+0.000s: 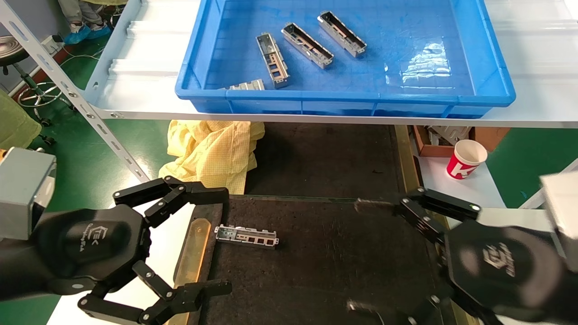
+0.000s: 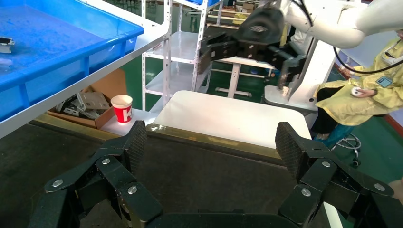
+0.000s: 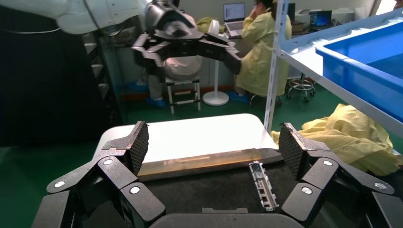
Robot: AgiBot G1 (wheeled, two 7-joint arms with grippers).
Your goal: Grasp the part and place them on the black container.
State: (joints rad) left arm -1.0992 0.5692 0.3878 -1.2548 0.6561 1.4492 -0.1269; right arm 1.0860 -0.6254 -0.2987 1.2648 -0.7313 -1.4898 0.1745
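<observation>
One silver-grey part [image 1: 246,236] lies flat on the black container [image 1: 334,262], near its left brass strip; it also shows in the right wrist view [image 3: 263,185]. Several more parts [image 1: 307,39] lie in the blue bin [image 1: 406,97] on the shelf above. My left gripper [image 1: 221,240] is open and empty, hovering over the container's left edge, just left of the lying part. In its own view, my left gripper [image 2: 209,145] has only bare black surface between its fingers. My right gripper [image 1: 356,255] is open and empty over the container's right side.
A yellow cloth [image 1: 210,151] lies behind the container at the left. A red and white paper cup [image 1: 466,159] stands at the right beside a cardboard box. A slanted metal shelf post [image 1: 86,108] runs at the left. A white table [image 2: 233,118] borders the container.
</observation>
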